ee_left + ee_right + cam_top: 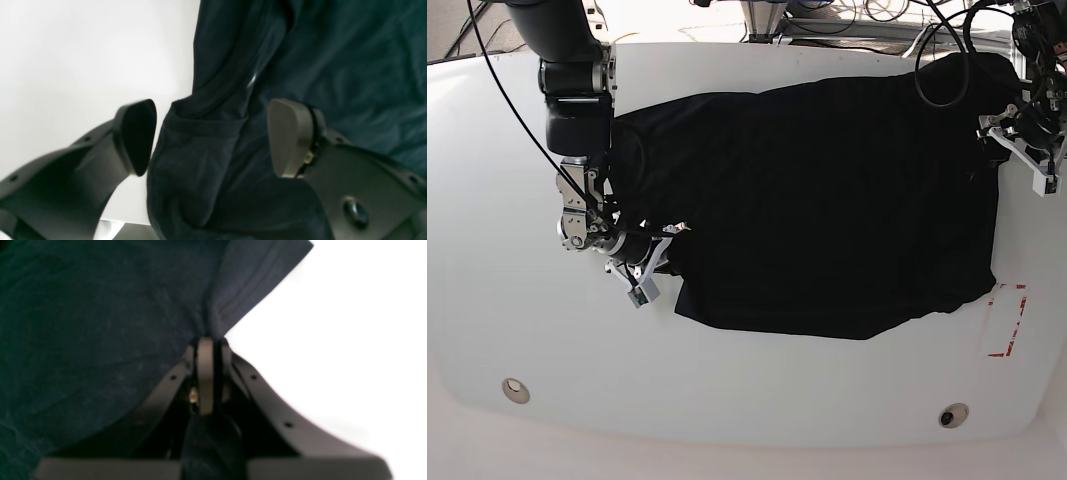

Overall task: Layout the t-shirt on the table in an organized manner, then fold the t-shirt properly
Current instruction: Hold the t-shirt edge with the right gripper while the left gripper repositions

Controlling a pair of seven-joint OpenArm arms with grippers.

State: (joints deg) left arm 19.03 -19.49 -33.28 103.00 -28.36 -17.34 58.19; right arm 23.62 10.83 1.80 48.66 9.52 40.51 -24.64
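Observation:
The black t-shirt (827,200) lies spread over the middle and right of the white table (727,410), with wrinkles along its left and right edges. At the shirt's left edge my right gripper (663,238) is shut on the fabric. The right wrist view shows its fingers (205,373) pressed together, with a bunched corner of the t-shirt (83,323) rising from the pinch. My left gripper (1012,135) is at the shirt's far right edge. There it stands open (213,133), its two pads on either side of a folded ridge of the t-shirt (333,50).
A red tape mark (1007,322) sits on the table near the shirt's lower right corner. Two small round holes (515,389) (952,414) lie near the front edge. Cables hang over the far right side. Bare white tabletop (66,50) (350,323) flanks each gripper.

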